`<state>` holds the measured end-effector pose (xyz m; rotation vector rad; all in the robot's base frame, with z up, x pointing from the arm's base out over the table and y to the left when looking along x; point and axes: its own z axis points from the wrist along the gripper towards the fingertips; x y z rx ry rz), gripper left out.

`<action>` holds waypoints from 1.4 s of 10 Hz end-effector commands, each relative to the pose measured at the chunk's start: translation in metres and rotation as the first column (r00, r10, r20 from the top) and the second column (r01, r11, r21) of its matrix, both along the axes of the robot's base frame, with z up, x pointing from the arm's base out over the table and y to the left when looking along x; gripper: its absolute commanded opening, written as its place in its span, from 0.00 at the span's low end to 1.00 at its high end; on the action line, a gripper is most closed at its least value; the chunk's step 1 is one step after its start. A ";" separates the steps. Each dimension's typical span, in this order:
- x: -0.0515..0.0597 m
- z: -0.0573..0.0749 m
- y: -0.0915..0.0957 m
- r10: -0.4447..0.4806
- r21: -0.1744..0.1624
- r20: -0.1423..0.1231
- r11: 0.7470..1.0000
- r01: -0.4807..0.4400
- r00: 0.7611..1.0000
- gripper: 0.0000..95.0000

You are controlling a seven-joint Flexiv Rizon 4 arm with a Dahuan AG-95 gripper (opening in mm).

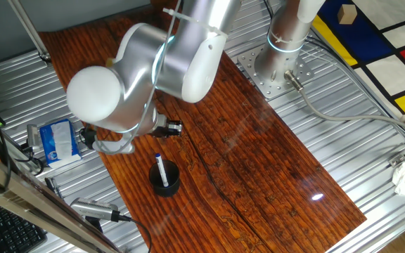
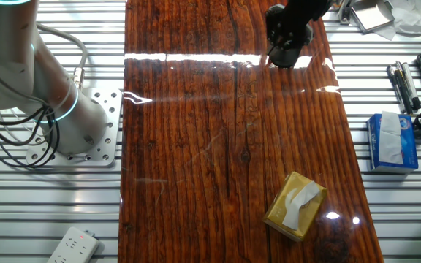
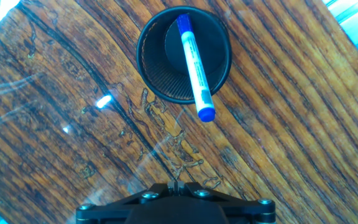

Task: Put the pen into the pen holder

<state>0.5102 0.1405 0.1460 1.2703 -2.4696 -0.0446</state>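
Observation:
The pen (image 3: 193, 65), white with a blue cap and blue end, stands tilted inside the pen holder (image 3: 160, 87), a short black cup on the wooden table. Its upper end leans over the cup's rim. One fixed view shows the pen (image 1: 160, 169) sticking up out of the holder (image 1: 166, 184). My gripper (image 3: 176, 185) is shut and empty, set back from the cup and apart from the pen. In that fixed view the gripper (image 1: 175, 128) sits just behind the cup, under the arm. In the other fixed view the black hand (image 2: 292, 25) covers the cup at the table's far end.
A yellow tissue pack (image 2: 294, 206) lies on the near right of the table. A blue tissue pack (image 1: 55, 140) and a silver-grey tool (image 1: 93, 209) lie off the wood on the metal bench. The arm's base (image 1: 276, 67) is bolted beside the table.

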 end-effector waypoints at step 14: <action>0.001 0.006 0.003 -0.008 -0.014 -0.003 1.000 0.008 1.000 0.00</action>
